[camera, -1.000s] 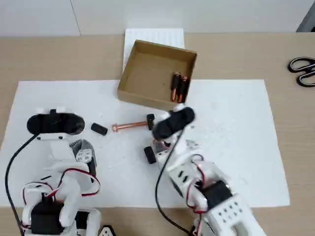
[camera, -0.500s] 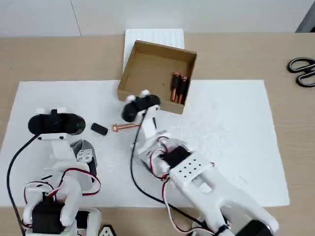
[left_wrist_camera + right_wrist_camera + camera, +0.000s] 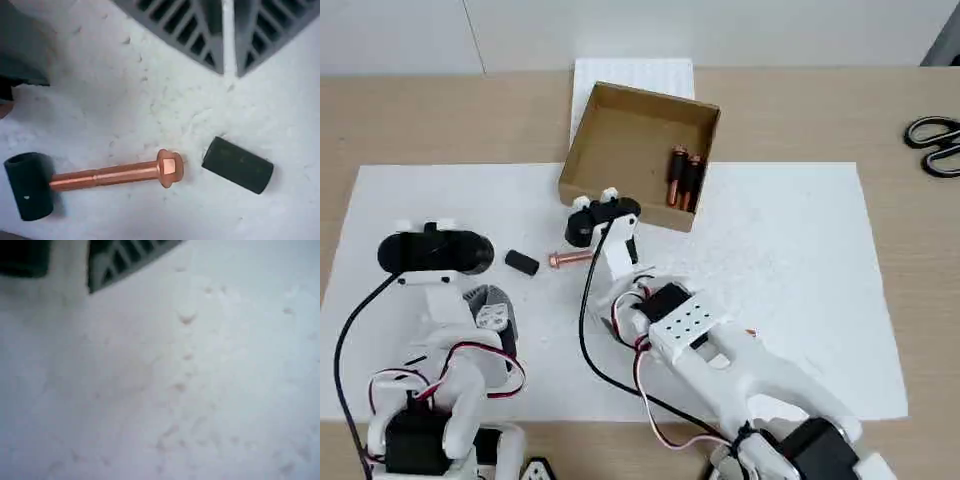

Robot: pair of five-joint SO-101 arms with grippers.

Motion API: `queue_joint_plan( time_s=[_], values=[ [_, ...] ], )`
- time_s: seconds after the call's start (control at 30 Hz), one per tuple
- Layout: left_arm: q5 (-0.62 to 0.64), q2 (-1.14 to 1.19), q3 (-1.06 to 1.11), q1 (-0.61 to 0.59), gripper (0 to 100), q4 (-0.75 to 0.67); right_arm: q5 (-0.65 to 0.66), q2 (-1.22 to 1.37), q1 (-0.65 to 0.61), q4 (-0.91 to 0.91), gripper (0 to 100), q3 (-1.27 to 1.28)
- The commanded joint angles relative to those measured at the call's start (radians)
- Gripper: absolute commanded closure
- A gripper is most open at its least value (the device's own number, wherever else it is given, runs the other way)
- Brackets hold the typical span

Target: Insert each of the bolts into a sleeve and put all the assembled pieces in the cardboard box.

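Left tool [image 3: 229,69] hangs low over the white foam mat [image 3: 800,280] at the near left. Its grey ribbed jaws are drawn narrow with a thin slit between them, and it is empty. Next along, a loose black plastic cylinder sleeve [image 3: 238,164] lies on its side, just beside the head of the copper-coloured metal hex-head bolt [image 3: 115,173]. The bolt lies flat, its tip against the side of a second black sleeve [image 3: 27,186] that lies crosswise. Right tool [image 3: 603,222] sits over that sleeve, near the box corner; can't tell whether it is wide or closed. Behind it is the open brown cardboard box [image 3: 582,150] with two assembled copper-and-black pieces [image 3: 682,178] against its right wall. Black-handled scissors [image 3: 935,145] lie far right on the tan wooden counter [image 3: 420,110].

Step, as I read it: the third bolt is still to be seated. The next move likely calls for gripping the sleeve and bolt, fitting them together, then lifting the pair over the box wall.
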Motion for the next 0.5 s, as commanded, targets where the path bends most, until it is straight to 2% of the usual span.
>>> queue_joint_plan(
  time_s=[0.0,0.17,0.47],
  values=[
    [-0.002,-0.005,-0.005,-0.005,99,-0.021,-0.008,0.001,0.012,0.008,86.6,-0.035],
    [-0.002,-0.005,-0.004,-0.005,99,-0.025,-0.008,-0.004,0.007,0.016,86.6,-0.046],
    [-0.002,-0.005,-0.004,-0.003,99,-0.023,-0.008,0.005,0.012,0.136,86.6,-0.051]
  ],
)
